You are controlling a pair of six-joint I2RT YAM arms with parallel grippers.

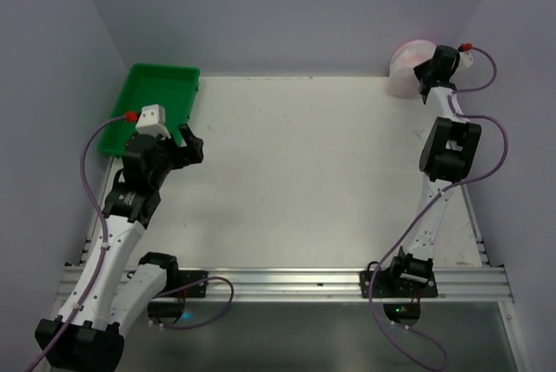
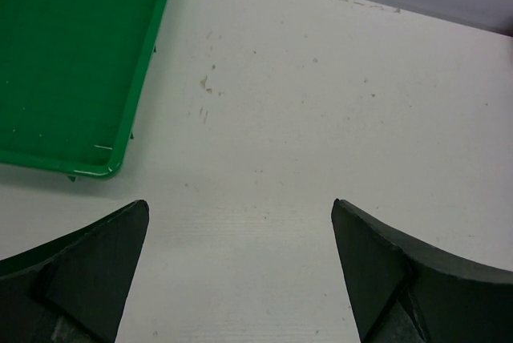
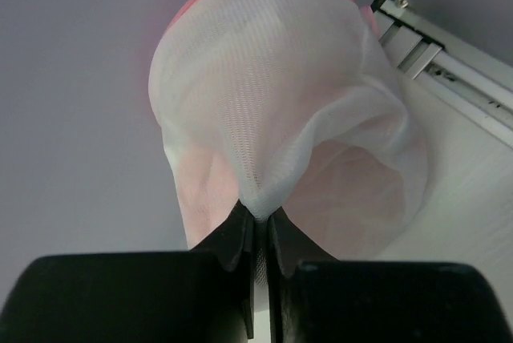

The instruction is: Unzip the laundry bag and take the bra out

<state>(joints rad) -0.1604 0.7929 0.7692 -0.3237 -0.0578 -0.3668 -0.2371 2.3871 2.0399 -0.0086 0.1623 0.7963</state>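
I see a white counter (image 1: 304, 172) boxed in by pale lilac walls (image 1: 287, 7), with a green tray (image 1: 148, 107) in its far left corner. The laundry bag (image 3: 264, 102) sits in the far right corner against the wall. My left fingers (image 2: 88, 271) are spread wide over bare counter, holding nothing. My right fingers (image 3: 228, 239) are pinched tight on a fold of the bag's mesh.
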